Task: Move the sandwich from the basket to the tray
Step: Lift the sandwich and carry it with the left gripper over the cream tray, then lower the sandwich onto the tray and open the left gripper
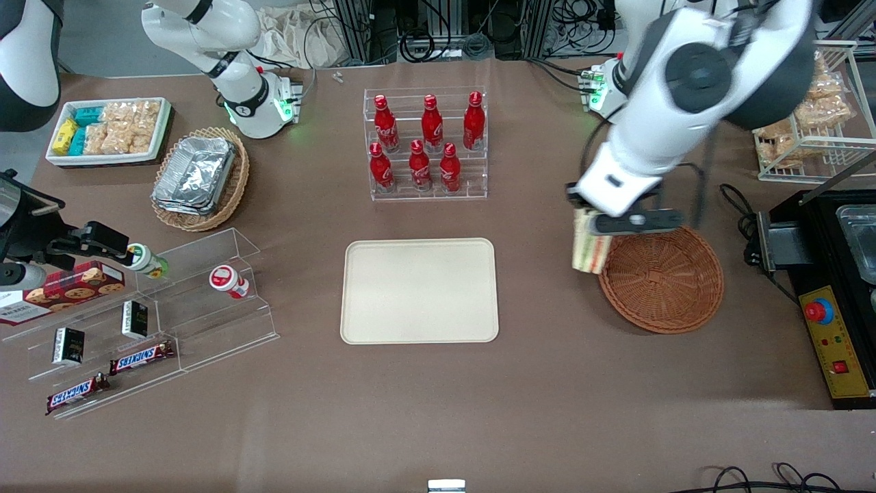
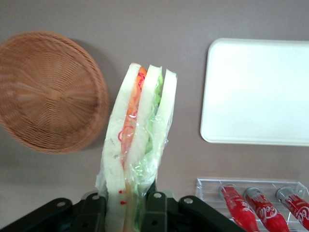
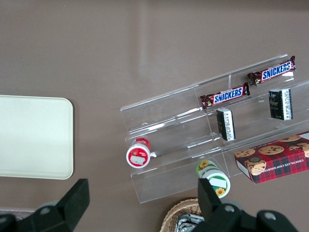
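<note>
Now the hand [image 1: 594, 229] is holding the wrapped sandwich [image 2: 137, 145] by one end, above the bench between basket [image 1: 667, 284] and tray [image 1: 419, 291]; slick film risks it slipping out early.

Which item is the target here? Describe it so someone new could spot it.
Start at the round reddish-brown basket toward the working arm's end of the table; the left gripper hangs above its rim, on the side toward the beige tray. Clamped in it is the sandwich. It is the only bread here: a plastic-wrapped white wedge with orange and green filling layers.
</note>
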Robot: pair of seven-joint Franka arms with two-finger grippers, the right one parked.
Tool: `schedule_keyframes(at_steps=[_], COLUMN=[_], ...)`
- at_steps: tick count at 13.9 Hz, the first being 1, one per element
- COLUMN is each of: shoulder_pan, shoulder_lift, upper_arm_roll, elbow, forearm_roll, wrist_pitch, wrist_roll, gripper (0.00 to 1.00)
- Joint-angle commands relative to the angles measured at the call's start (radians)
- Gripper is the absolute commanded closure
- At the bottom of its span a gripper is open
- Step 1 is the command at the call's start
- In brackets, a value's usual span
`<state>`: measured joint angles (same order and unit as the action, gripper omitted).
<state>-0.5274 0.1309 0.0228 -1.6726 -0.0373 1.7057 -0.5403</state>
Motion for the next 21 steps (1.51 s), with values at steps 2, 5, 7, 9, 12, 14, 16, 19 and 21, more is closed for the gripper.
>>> schedule_keyframes(at_steps=[2, 5, 7, 9, 12, 14, 16, 19, 21], shoulder_pan=[-0.006, -0.066, -0.089, -0.094, -0.108, -0.108, -0.108, -0.108, -0.106], shoulder_lift=[0.156, 0.280, 0.352, 0.435, 0.527, 0.559, 0.582, 0.593, 0.584], upper_arm_roll=[-0.073, -0.095, -0.095, -0.096, -0.096, -0.096, -0.096, -0.096, -0.095], elbow=[0.037, 0.037, 0.039, 0.088, 0.149, 0.151, 0.152, 0.151, 0.154], forearm_roll=[-0.003, 0.008, 0.001, -0.001, 0.008, 0.008, 0.007, 0.010, 0.002], wrist_pitch=[0.113, 0.288, 0.377, 0.440, 0.454, 0.512, 0.526, 0.552, 0.551], wrist_roll=[-0.151, -0.262, -0.274, -0.274, -0.268, -0.268, -0.273, -0.271, -0.270], gripper=[0.72, 0.72, 0.72, 0.72, 0.72, 0.71, 0.71, 0.00, 0.00])
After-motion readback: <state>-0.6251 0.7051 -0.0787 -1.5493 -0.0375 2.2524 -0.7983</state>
